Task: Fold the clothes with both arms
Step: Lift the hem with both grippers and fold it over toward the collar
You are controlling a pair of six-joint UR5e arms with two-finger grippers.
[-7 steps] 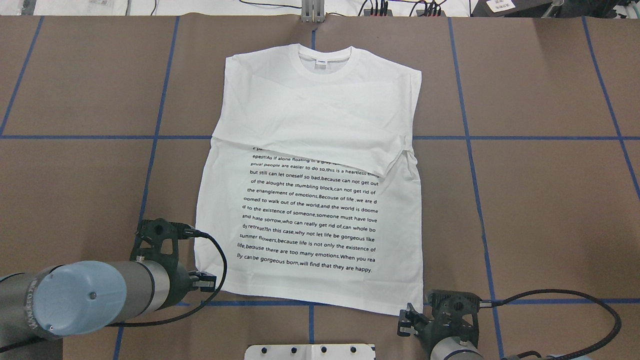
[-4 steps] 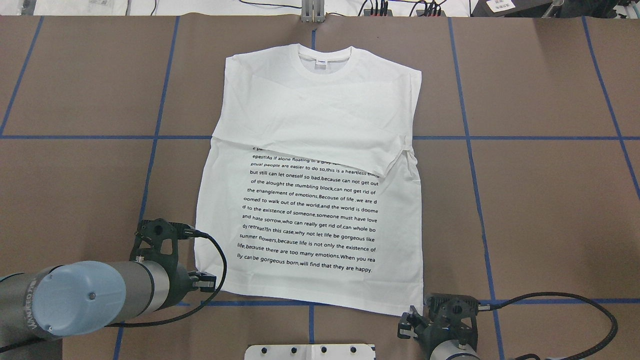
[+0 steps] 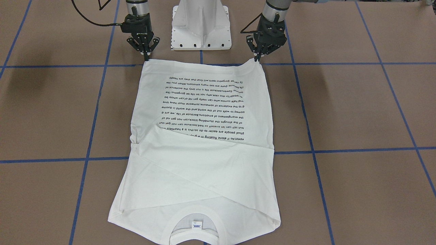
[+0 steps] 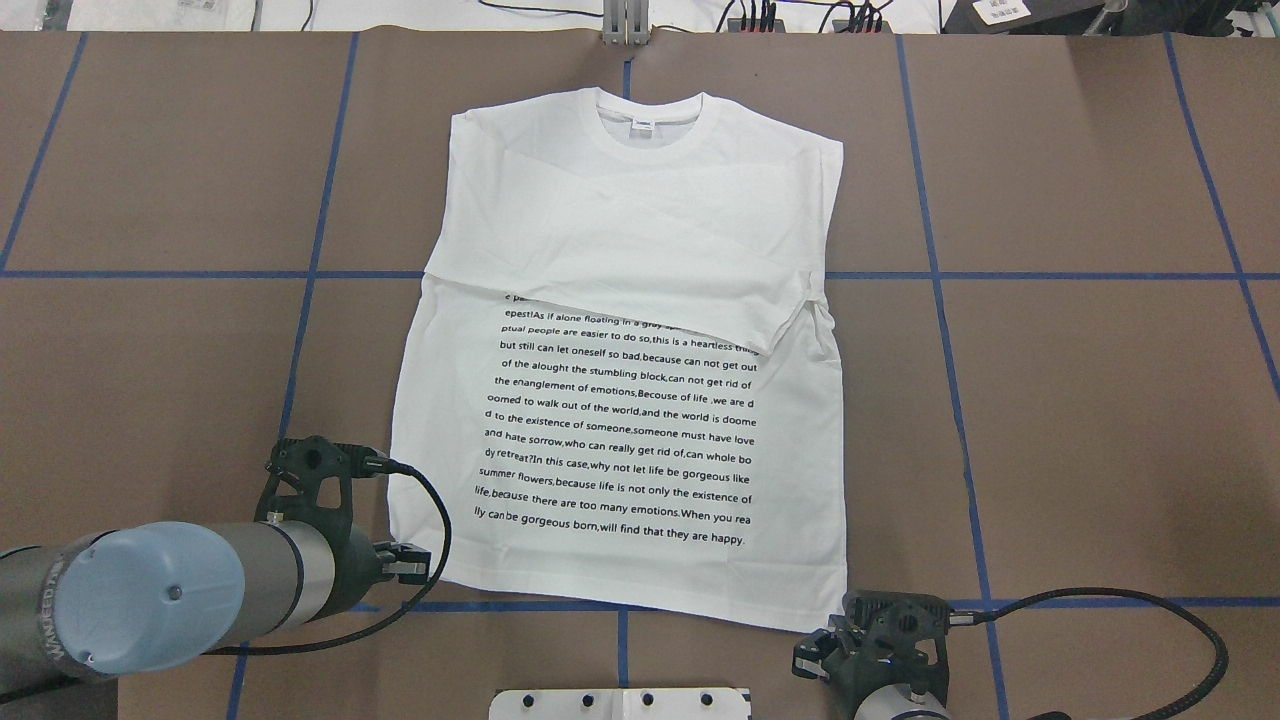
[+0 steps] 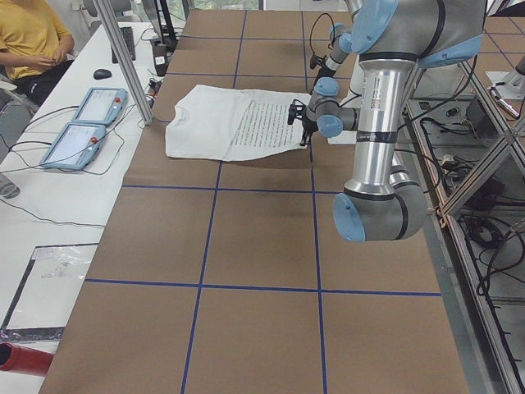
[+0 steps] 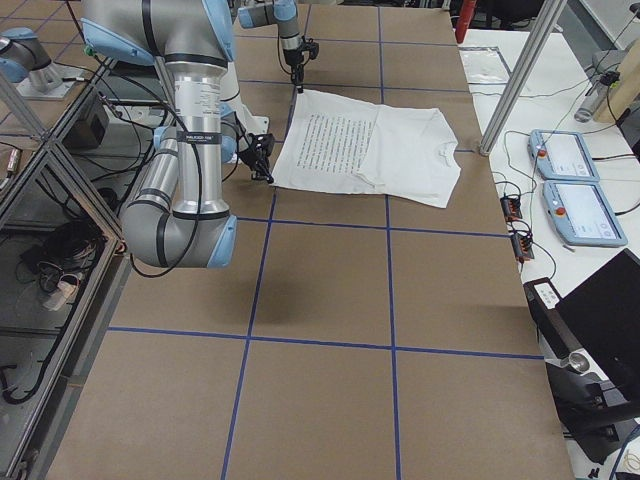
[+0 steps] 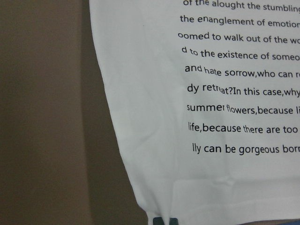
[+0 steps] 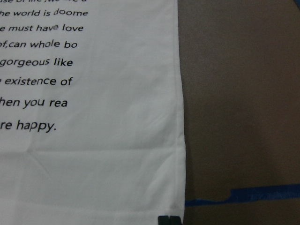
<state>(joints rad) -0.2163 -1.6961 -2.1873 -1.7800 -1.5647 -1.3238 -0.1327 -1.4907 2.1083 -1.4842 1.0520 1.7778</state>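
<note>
While the white shirt (image 3: 204, 170) lies flat on the brown bench (image 3: 357, 112), print up and collar (image 3: 196, 211) pointing away from the robot, each pincer is pinched shut on a corner of the near hem: the left pincer (image 3: 256, 58) on one, the right pincer (image 3: 146, 57) on the other. Both sleeves (image 3: 190, 160) lie folded across the chest.

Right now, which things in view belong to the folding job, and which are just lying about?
Part of the job:
- T-shirt, flat on the table
- left gripper, at one hem corner
- right gripper, at the other hem corner

Just lying about:
- white pedestal between the arms
- two control pendants beside the table
- seated person
</note>
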